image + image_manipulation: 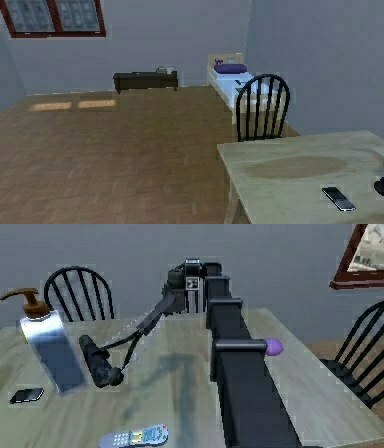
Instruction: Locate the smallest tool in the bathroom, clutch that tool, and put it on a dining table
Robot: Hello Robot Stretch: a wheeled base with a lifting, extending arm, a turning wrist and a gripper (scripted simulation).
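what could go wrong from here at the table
1. The pincer appears near the tall soap dispenser; a sideways move might tip it.
2. A remote control and a phone lie nearby on the table; anything set down there may land on them.
3. A small purple object lies by the arm, which might sweep it off.

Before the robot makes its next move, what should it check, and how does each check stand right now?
1. Arm over the table: ok.
2. Gripper holding anything: cannot tell; a dark shape sits at its far end.
3. Bare tabletop for setting down: ok, between the gripper and the arm.
4. Soap bottle clear of the gripper: cannot tell; it stands close beside it.
5. Phone and remote out of the way: ok, nearer the table's edge.
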